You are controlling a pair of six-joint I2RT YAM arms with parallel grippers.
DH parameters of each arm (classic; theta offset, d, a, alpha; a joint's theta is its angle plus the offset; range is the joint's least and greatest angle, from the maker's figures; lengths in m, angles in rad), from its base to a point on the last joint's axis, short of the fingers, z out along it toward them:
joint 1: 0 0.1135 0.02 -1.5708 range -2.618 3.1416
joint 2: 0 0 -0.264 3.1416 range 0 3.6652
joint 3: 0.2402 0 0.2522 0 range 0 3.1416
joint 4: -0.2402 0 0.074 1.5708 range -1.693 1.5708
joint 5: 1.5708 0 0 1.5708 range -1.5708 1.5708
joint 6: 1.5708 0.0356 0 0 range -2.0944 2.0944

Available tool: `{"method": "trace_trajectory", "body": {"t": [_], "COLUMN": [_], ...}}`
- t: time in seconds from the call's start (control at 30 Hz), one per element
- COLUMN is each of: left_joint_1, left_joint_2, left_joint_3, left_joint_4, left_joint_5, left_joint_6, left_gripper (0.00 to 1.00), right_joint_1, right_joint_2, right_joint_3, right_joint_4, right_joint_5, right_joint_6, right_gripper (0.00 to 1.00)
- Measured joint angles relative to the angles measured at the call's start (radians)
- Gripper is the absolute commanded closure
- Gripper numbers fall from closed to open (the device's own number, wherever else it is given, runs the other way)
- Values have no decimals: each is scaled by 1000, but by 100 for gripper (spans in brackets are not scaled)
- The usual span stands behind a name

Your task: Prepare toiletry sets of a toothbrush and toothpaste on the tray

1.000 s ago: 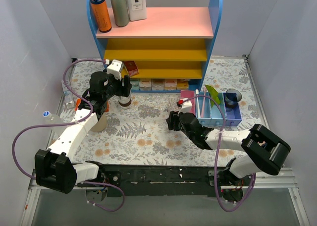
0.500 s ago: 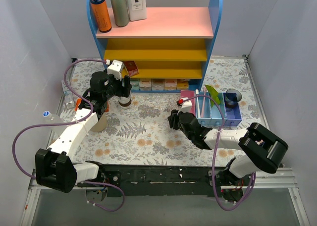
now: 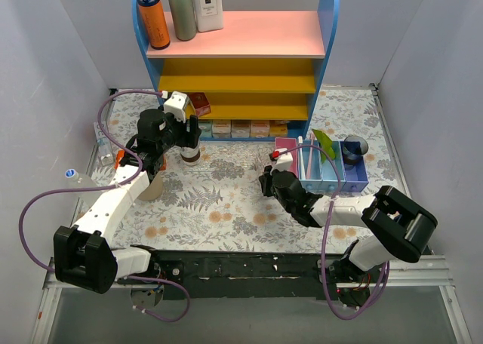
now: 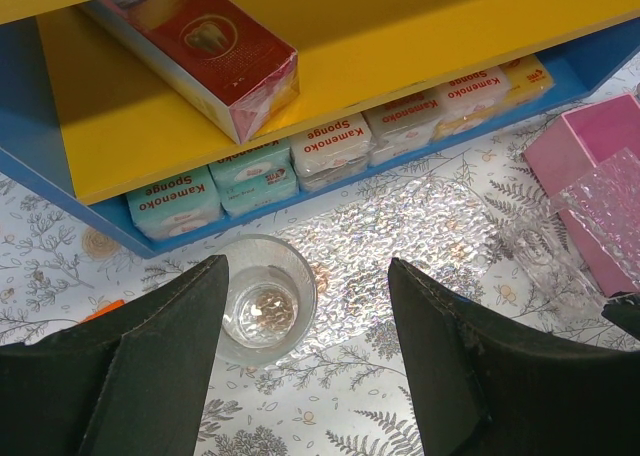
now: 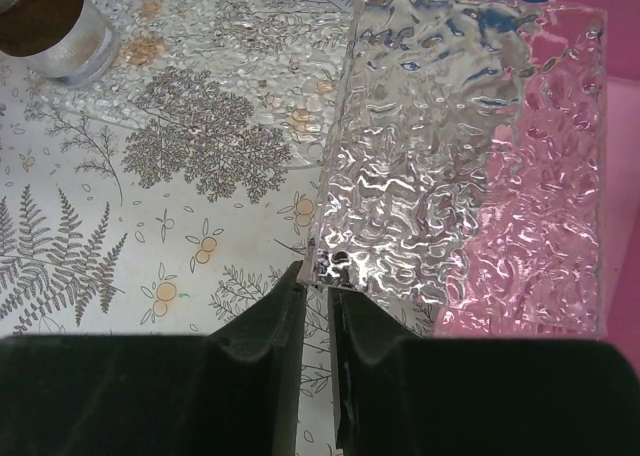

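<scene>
My right gripper (image 5: pixel 318 281) is shut on the near corner edge of the clear rippled tray (image 5: pixel 460 146), which is tilted up off the table against the pink bin (image 5: pixel 610 96). In the top view this gripper (image 3: pixel 267 176) is just left of the bins, with the tray (image 3: pixel 276 160) barely showing. My left gripper (image 4: pixel 305 276) is open and empty above a see-through round cup (image 4: pixel 265 301); it is near the shelf (image 3: pixel 187 136). A lime-green toothpaste tube (image 3: pixel 323 139) and a thin white toothbrush (image 3: pixel 300 148) stand in the bins. A dark cup (image 3: pixel 352 148) stands at the right.
A blue shelf unit (image 3: pixel 241 53) with pink and yellow boards stands at the back, with bottles on top and sponge packs (image 4: pixel 330 146) below. A red box (image 4: pixel 200 46) lies on the lower shelf. The blue bin (image 3: pixel 336 174) is beside the pink bin (image 3: pixel 285 144).
My right gripper has shifted slightly right and toward the bins, and has closed on the tray. The left arm has not moved.
</scene>
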Motion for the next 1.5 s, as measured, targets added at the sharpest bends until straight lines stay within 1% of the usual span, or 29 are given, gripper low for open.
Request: {"method": "trace_trajectory", "body": {"t": [0.1, 0.3, 0.33, 0.8, 1.2, 1.5], "left_joint_1": [-1, -3, -3, -9, -18, -24], "left_joint_2": [0, 0, 0, 1, 8, 14], "left_joint_3": [0, 0, 0, 0, 0, 0], "left_joint_4": [0, 0, 0, 0, -1, -4], "left_joint_5": [0, 0, 0, 0, 0, 0], "left_joint_6": [0, 0, 0, 1, 1, 3], "left_gripper": [36, 35, 36, 36, 36, 36], "right_joint_1": [0, 0, 0, 0, 0, 2], "right_joint_2": [0, 0, 0, -27, -76, -113], "right_joint_3": [0, 0, 0, 0, -2, -2], "right_joint_4": [3, 16, 19, -2, -8, -32], "right_joint_5": [8, 27, 32, 33, 70, 71], "right_joint_6": [-1, -7, -8, -13, -77, -111], "right_gripper": [82, 95, 99, 99, 99, 99]}}
